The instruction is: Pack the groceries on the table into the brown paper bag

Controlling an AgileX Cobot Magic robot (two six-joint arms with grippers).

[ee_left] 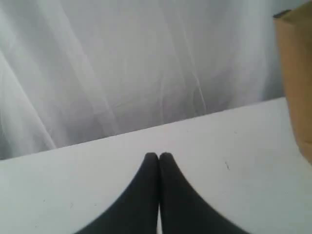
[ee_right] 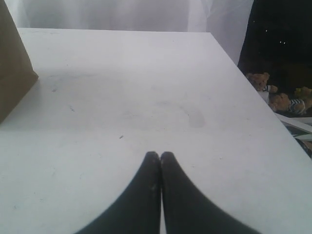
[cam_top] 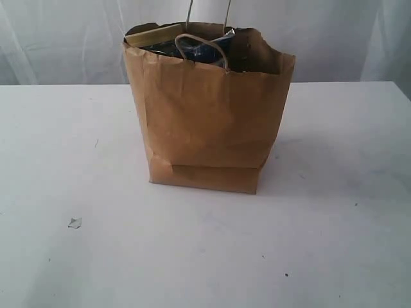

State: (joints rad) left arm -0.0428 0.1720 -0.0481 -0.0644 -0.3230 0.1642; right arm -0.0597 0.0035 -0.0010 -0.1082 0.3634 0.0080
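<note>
The brown paper bag (cam_top: 205,122) is standing upright near the middle of the white table (cam_top: 64,160), its creased, ragged rim gaping open and one twisted handle (cam_top: 223,58) drooping over the opening. An olive lid (cam_top: 154,34) and dark-blue packaging (cam_top: 199,52) are showing just inside the rim.

Bag (cam_top: 205,135) stands midway on the table (cam_top: 334,244), the one tall obstacle; bare surface lies open on all sides. Goods (cam_top: 200,51) and a handle loop (cam_top: 225,59) crowd its mouth.
</note>
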